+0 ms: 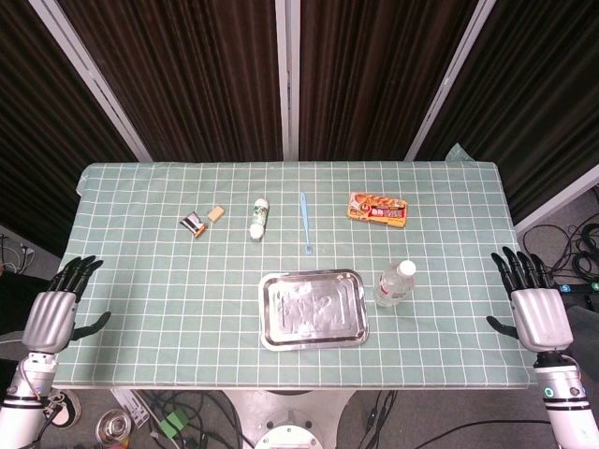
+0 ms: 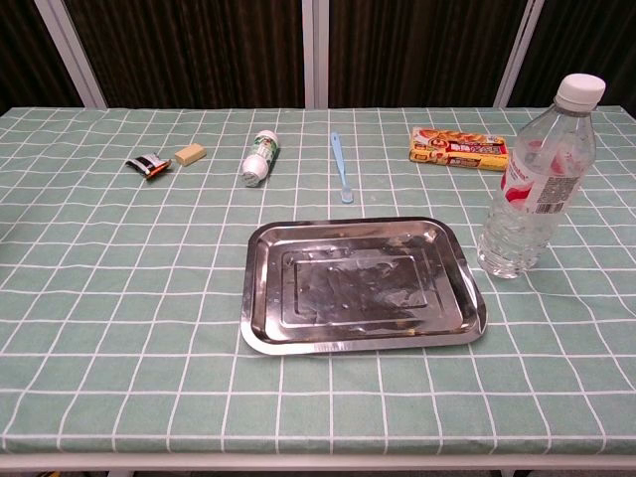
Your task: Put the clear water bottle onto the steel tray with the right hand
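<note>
A clear water bottle (image 1: 395, 283) (image 2: 532, 179) with a white cap stands upright on the checked cloth, just right of the steel tray (image 1: 314, 309) (image 2: 358, 286). The tray is bare and lies near the table's front edge. My right hand (image 1: 535, 304) hovers past the table's right edge, fingers spread, holding nothing, well right of the bottle. My left hand (image 1: 58, 307) hangs off the left edge, fingers apart and empty. Neither hand shows in the chest view.
Along the back of the table lie a small dark packet (image 1: 193, 224), a tan eraser (image 1: 217, 214), a white tube (image 1: 259, 220), a blue toothbrush (image 1: 305, 223) and an orange snack pack (image 1: 377, 209). Dark curtains stand behind.
</note>
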{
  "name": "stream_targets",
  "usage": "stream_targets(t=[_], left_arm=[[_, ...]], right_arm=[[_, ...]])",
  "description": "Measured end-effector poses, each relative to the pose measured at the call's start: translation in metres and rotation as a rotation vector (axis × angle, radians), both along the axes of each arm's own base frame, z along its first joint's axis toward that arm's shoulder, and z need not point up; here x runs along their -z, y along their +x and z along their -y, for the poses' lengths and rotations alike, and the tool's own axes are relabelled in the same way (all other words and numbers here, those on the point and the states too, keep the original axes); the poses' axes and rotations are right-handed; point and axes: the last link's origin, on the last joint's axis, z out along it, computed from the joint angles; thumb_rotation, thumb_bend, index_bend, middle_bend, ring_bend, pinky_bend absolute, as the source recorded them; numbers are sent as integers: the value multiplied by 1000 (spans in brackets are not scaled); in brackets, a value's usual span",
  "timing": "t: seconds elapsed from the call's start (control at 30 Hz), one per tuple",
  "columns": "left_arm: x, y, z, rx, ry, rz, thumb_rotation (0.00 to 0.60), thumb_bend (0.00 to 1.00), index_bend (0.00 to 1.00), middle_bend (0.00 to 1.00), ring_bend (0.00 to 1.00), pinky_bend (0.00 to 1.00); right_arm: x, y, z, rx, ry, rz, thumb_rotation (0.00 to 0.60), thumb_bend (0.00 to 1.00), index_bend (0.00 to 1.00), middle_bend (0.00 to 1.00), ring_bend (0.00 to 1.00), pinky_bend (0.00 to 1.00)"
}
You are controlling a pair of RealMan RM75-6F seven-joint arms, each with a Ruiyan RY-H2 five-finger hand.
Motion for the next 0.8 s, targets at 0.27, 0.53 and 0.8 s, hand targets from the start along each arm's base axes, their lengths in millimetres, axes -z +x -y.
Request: stream_targets(t=[0.27, 0.53, 0.8], left_arm=[[4, 6, -2, 14, -3, 13, 600, 256, 163, 180, 87, 188], [4, 4, -4, 5, -8, 10, 600, 256, 163, 180, 87, 189], [8, -2, -4, -7, -19, 7, 600, 256, 163, 180, 87, 189]], right_arm=[[-3, -1, -3, 2, -1, 38, 600, 0, 0, 8, 0, 0], [0, -5, 7, 46, 46, 351, 600, 0, 0, 14, 0, 0], [21, -13, 28, 115, 145, 929, 600, 0, 0, 12, 0, 0]])
